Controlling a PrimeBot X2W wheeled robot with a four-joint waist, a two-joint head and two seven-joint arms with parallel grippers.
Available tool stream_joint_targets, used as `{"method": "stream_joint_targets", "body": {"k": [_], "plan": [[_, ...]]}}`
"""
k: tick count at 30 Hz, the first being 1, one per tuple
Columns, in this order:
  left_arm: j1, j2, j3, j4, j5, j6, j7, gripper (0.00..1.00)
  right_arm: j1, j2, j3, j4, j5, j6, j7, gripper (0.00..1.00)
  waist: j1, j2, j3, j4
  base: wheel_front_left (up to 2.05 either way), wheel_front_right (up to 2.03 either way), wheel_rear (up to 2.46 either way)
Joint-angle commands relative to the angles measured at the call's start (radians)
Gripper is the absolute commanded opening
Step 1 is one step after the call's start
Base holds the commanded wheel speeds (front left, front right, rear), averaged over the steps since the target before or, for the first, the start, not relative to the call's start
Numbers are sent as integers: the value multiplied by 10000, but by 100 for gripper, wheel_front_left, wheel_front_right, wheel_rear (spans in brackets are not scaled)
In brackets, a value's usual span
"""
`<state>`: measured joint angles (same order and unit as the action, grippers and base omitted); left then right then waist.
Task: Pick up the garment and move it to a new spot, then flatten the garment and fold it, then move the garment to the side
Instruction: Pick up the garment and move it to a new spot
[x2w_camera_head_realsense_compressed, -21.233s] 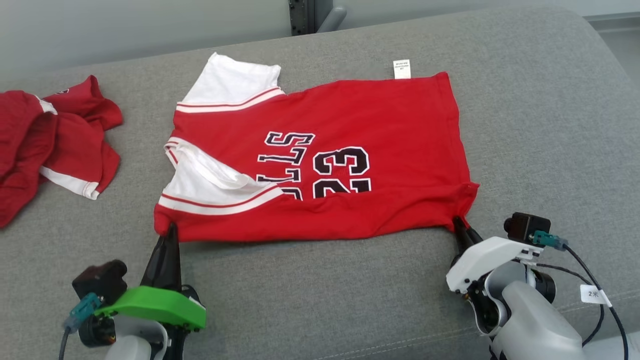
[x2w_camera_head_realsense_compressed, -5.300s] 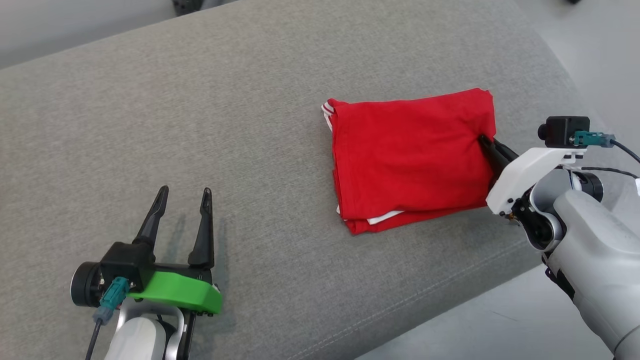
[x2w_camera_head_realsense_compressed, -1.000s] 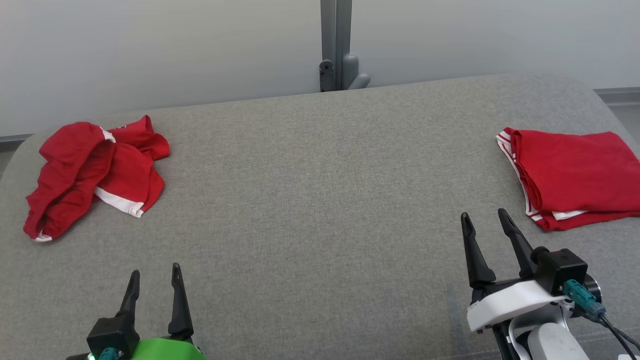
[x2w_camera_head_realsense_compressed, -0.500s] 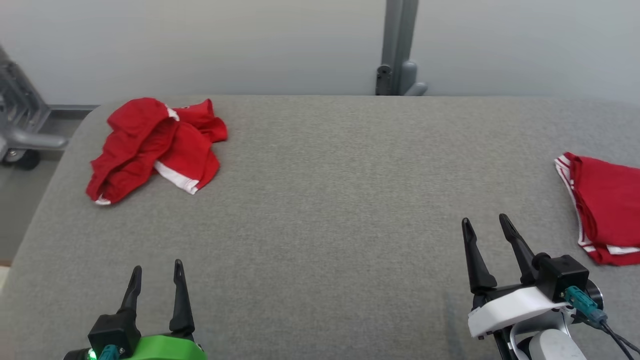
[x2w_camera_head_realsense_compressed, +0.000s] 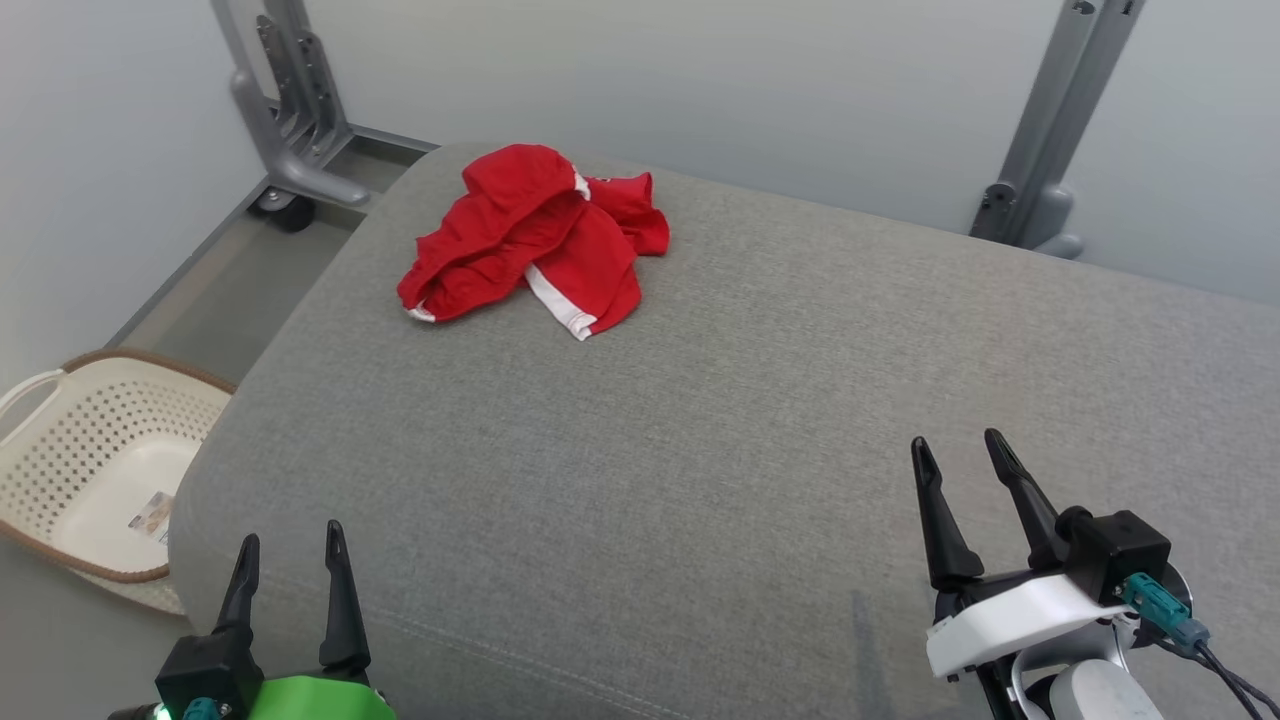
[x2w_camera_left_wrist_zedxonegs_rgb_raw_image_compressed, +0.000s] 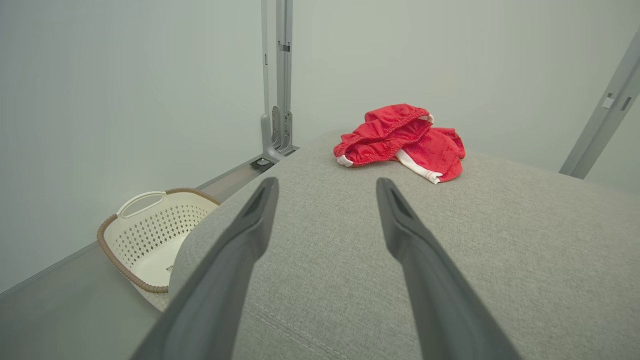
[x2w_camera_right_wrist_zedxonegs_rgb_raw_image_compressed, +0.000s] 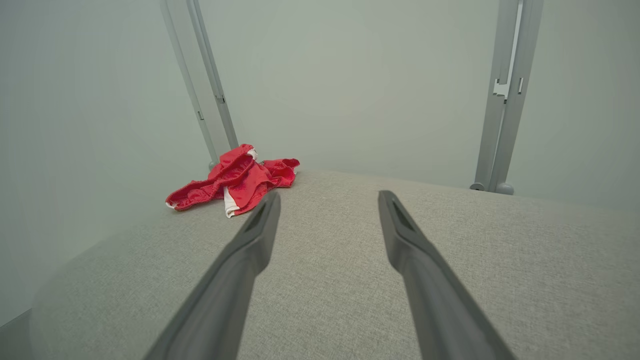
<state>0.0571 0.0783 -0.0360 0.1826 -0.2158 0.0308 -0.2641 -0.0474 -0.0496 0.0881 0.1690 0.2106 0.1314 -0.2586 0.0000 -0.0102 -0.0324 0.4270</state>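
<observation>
Crumpled red garment (x2w_camera_head_realsense_compressed: 530, 235), shorts perhaps, lies far-left on grey cushion (x2w_camera_head_realsense_compressed: 700, 450). Left gripper (x2w_camera_head_realsense_compressed: 290, 537) and right gripper (x2w_camera_head_realsense_compressed: 955, 442) spread wide, empty, well apart from it. Pick-up pending — next: reach, pinch an edge.

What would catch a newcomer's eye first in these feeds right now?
The crumpled red garment with white trim stands out, lying at the far left of the grey cushioned surface. Next come the two open grippers low in the head view, left gripper and right gripper, both empty, and the cream perforated laundry basket on the floor to the left.
</observation>
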Motion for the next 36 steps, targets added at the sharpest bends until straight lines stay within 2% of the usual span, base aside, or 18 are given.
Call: {"method": "stream_joint_targets", "body": {"k": [1,9,15,21,25,32,36], "plan": [[134,35,25,-39,-9,25,-1,100,-64,-20,16,52,30,-14,-68,100,0,102,12,763,0,0,0],[108,-16,150,-189,-160,-25,-3,100,-62,-26,-26,31,-124,-15,-57,100,0,102,148,638,0,0,0],[-833,373,177,-445,78,-129,-3,100,-248,-24,-197,-220,-391,-15,89,100,0,102,589,281,0,0,0],[-2909,1170,285,-639,31,-521,463,100,-648,-27,-370,-664,-753,-15,335,100,0,102,1390,-300,0,0,0],[-4644,1926,187,-232,-199,-1129,1335,100,-966,-27,-443,-933,-973,-15,526,100,0,102,2032,-832,0,0,0],[-7512,3095,-25,1429,-695,-1522,2525,100,-1578,-26,-558,-1428,-1309,-15,619,100,0,102,3324,-1916,0,0,0],[-8759,3483,-170,2511,-812,-1561,2814,100,-1982,-29,-686,-1825,-1472,-15,586,100,0,102,4191,-2510,0,0,0]]}}
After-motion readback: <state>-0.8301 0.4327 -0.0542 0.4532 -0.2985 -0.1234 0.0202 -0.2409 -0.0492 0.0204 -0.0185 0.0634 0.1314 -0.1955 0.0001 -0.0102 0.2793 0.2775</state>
